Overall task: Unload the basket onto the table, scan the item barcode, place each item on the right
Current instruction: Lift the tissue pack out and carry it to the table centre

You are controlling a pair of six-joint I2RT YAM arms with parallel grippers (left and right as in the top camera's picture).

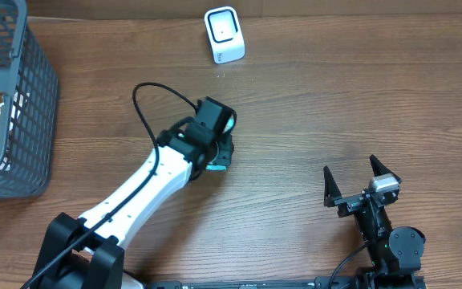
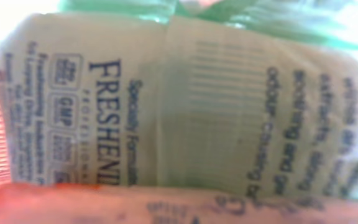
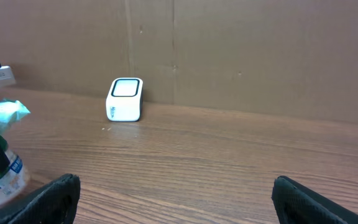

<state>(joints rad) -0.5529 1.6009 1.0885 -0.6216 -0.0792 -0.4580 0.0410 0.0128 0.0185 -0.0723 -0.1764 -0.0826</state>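
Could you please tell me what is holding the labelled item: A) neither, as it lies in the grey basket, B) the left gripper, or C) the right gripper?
B: the left gripper has its jaws closed on the labelled item, while the right gripper is open and empty.

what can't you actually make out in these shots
- Label of the item, left wrist view: blurred, cut off by the frame edges; barcode lines too faint to read.
- Overall shape of the item, overhead: mostly hidden under the left gripper; the right wrist view cuts it off at the left edge.
- Contents of the basket, overhead: cut off by the left edge, partly behind the mesh.
- Markings on the scanner: too small in both views.
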